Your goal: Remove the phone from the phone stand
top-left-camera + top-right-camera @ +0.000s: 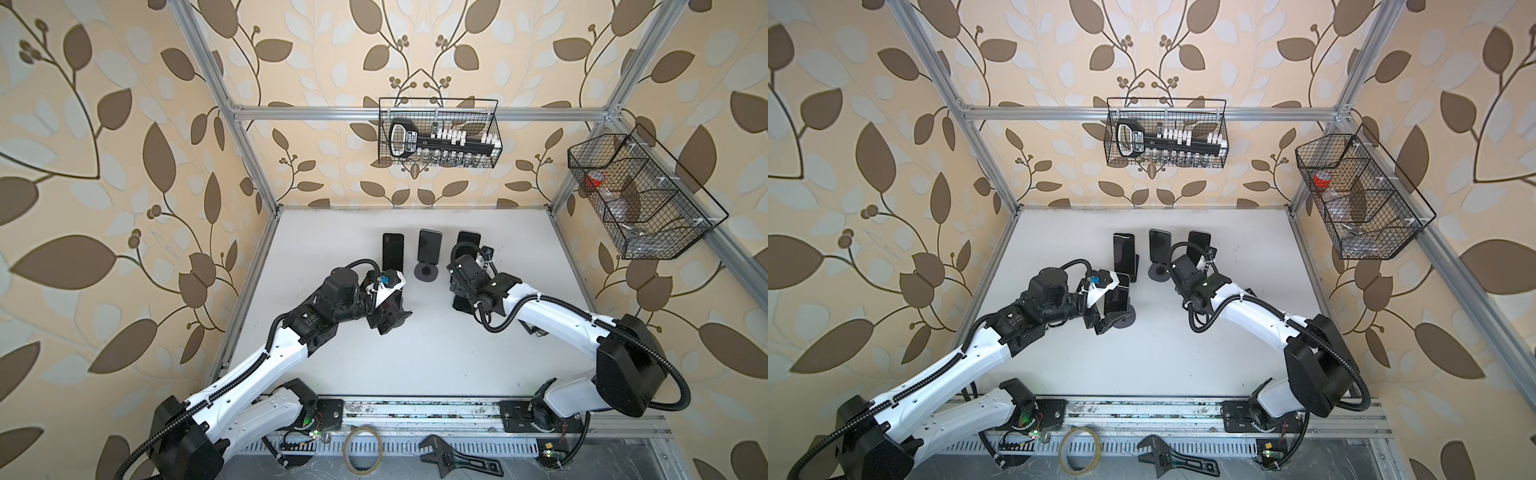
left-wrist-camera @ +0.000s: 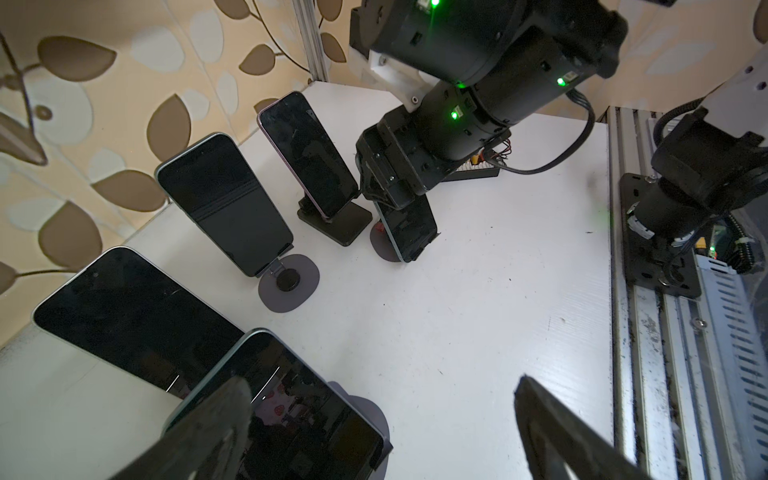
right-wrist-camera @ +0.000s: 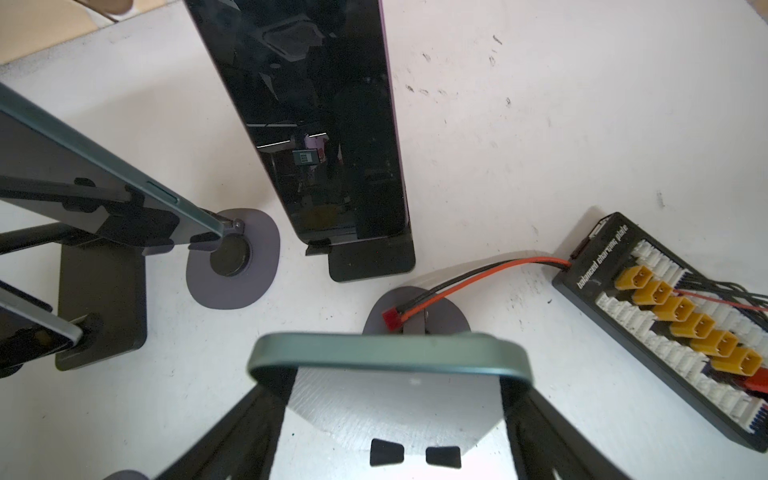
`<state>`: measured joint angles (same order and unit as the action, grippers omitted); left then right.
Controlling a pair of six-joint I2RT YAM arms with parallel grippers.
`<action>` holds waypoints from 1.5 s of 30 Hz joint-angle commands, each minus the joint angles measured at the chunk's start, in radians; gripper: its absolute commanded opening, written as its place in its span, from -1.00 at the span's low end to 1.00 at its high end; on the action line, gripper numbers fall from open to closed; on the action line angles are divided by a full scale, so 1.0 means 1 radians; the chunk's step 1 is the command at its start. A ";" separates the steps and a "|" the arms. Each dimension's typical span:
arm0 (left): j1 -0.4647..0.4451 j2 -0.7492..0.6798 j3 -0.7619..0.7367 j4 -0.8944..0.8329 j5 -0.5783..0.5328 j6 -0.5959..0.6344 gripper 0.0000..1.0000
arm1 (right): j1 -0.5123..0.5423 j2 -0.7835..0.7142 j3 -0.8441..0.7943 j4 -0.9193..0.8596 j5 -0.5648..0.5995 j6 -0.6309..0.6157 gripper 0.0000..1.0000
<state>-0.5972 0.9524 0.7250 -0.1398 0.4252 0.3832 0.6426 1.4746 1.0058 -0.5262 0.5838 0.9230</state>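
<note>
Right gripper (image 3: 392,376) straddled the green-edged phone (image 3: 390,351) toward the table's (image 3: 540,124) right edge; couldn't tell if clamped. Left gripper (image 2: 378,384) gaped wide.

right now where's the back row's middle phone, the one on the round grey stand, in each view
In a top view: the middle phone stands mid back row, above its round grey base.
In a top view: again mid back row.
Left wrist: screen-on, beside the purple-edged phone.
Right wrist: edge-on, beside that purple-edged phone.
Shared landmark: the round grey base.
</note>
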 commanded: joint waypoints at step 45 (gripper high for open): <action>-0.023 0.011 0.021 0.000 -0.008 0.019 0.97 | -0.019 0.063 -0.021 0.045 -0.019 0.008 0.56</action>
<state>-0.6102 0.9596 0.7250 -0.1532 0.4133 0.3874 0.6258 1.5272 0.9962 -0.4862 0.5716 0.9230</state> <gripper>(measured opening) 0.987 0.785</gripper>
